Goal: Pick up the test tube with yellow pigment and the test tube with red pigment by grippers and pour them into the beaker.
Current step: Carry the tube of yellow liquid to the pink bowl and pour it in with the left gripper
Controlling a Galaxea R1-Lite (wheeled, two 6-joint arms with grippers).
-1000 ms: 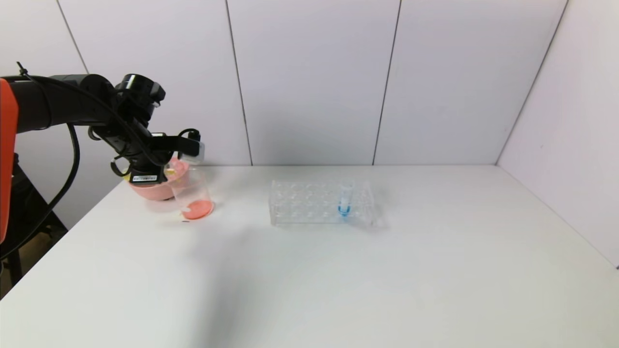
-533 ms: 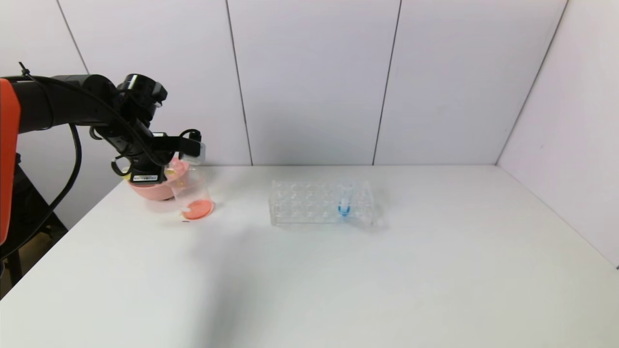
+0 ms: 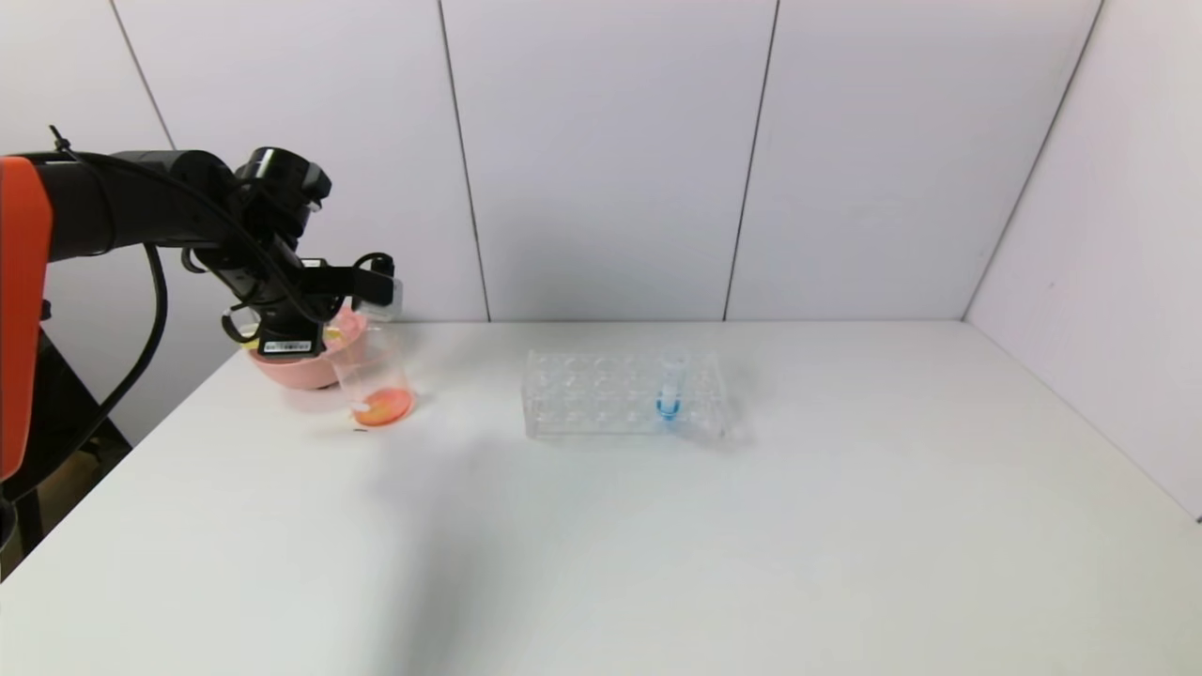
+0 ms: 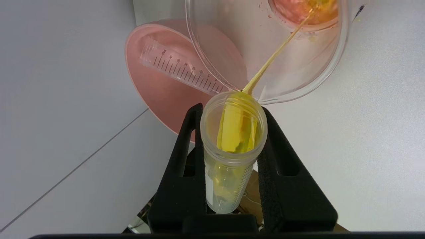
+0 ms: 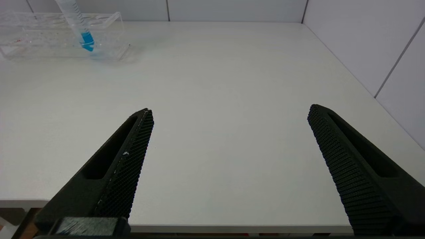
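Observation:
My left gripper (image 3: 329, 324) (image 4: 232, 109) is shut on the test tube with yellow pigment (image 4: 232, 156), tipped mouth-down over the rim of the beaker (image 3: 376, 376) (image 4: 308, 69). A thin yellow stream (image 4: 272, 59) runs from the tube's mouth into the beaker, which holds orange-red liquid (image 3: 383, 407) at its bottom. No tube with red liquid shows; an empty clear graduated tube (image 4: 182, 71) lies in the pink bowl (image 3: 291, 371) (image 4: 159, 96). My right gripper (image 5: 229, 109) is open and empty, low over the table's near right edge, out of the head view.
A clear tube rack (image 3: 601, 394) (image 5: 49, 33) stands mid-table, holding one tube with blue liquid (image 3: 669, 390) (image 5: 81, 28). The pink bowl sits right behind the beaker at the table's far left corner. Walls close the back and right sides.
My left gripper has barely moved with the yellow tube still over the beaker. The liquid in the beaker looks more orange.

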